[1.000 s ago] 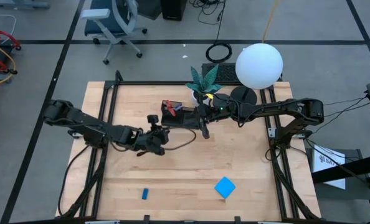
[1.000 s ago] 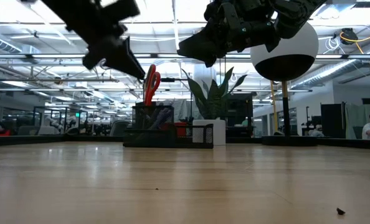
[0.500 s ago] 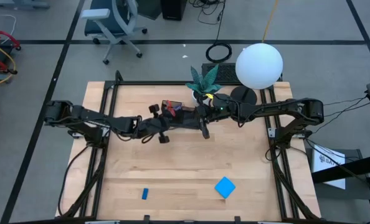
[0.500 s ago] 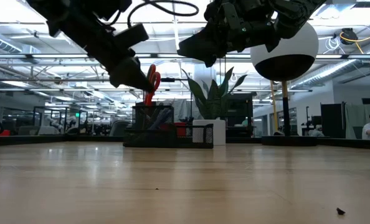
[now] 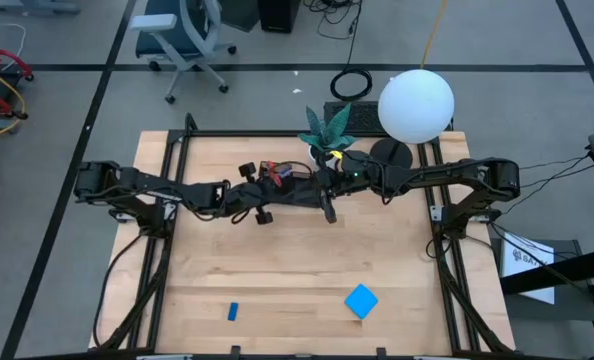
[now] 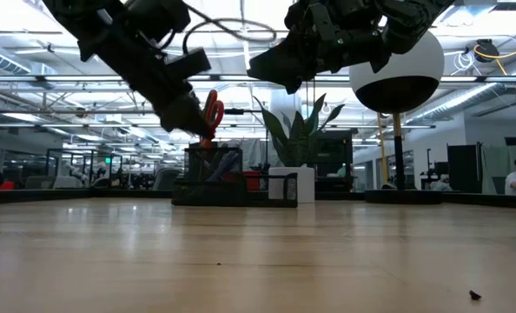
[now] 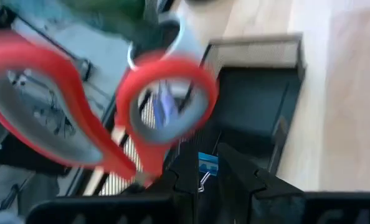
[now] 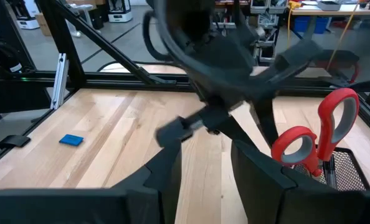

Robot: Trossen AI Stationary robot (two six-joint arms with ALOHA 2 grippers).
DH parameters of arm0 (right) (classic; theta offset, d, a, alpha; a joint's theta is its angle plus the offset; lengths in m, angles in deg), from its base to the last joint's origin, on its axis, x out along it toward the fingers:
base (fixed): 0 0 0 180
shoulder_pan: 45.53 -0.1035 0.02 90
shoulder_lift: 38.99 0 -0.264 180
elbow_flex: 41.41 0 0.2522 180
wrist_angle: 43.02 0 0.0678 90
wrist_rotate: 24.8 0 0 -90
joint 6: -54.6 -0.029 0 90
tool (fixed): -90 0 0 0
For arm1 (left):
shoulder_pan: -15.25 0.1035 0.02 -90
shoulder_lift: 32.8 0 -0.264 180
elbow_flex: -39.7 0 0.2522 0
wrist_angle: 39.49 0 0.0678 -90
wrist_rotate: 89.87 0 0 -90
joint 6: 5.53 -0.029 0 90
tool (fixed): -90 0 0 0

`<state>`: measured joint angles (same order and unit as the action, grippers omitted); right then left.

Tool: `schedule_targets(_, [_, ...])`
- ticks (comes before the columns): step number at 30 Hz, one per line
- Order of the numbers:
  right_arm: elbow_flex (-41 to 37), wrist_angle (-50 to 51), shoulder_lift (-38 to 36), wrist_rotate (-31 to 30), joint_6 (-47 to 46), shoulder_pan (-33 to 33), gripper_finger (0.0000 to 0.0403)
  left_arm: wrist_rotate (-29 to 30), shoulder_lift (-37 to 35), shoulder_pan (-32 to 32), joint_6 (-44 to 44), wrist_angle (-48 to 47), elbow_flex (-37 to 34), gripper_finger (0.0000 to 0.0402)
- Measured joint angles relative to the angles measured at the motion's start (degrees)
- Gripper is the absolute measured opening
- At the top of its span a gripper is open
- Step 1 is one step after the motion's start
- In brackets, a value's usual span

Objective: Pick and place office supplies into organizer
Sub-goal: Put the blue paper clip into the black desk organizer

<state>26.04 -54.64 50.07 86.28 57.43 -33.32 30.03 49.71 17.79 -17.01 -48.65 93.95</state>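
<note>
1. The left gripper (image 5: 264, 196) is seen raised above the bench (image 5: 307, 270), right at the black organizer (image 5: 289, 186); in its wrist view the red-handled scissors (image 7: 104, 118) fill the space just ahead of it. Its fingers are nearly together, holding a blue binder clip.
2. The scissors are stood upright in the organizer's taller section, handles up, as shown in the low view (image 6: 211, 114); this item can be judged as placed.
3. The right gripper (image 8: 205, 149) is held aloft just right of the organizer, beside the white plant pot (image 6: 284, 185); its fingers are parted and nothing is held between them.
4. Two supplies are left well apart from the organizer near the bench's front edge: the small blue eraser-like piece (image 5: 233, 311) and, further right, the bright blue square pad (image 5: 361, 300).
5. The next move is judged to call for letting go of the blue binder clip over the organizer's tray without tipping the scissors, then a long reach to the front for the eraser-like piece.
</note>
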Motion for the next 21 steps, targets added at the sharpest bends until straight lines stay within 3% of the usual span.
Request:
schedule_targets(16, [0.0,0.1,0.0,0.0,0.0,0.0,0.013,-3.5,3.0,3.2,0.0,-0.1,0.0,0.0044])
schedule_targets(21, [0.0,0.3,0.0,-0.1,0.0,0.0,0.013,-2.6,3.9,3.4,0.7,-0.3,-0.1,0.0073])
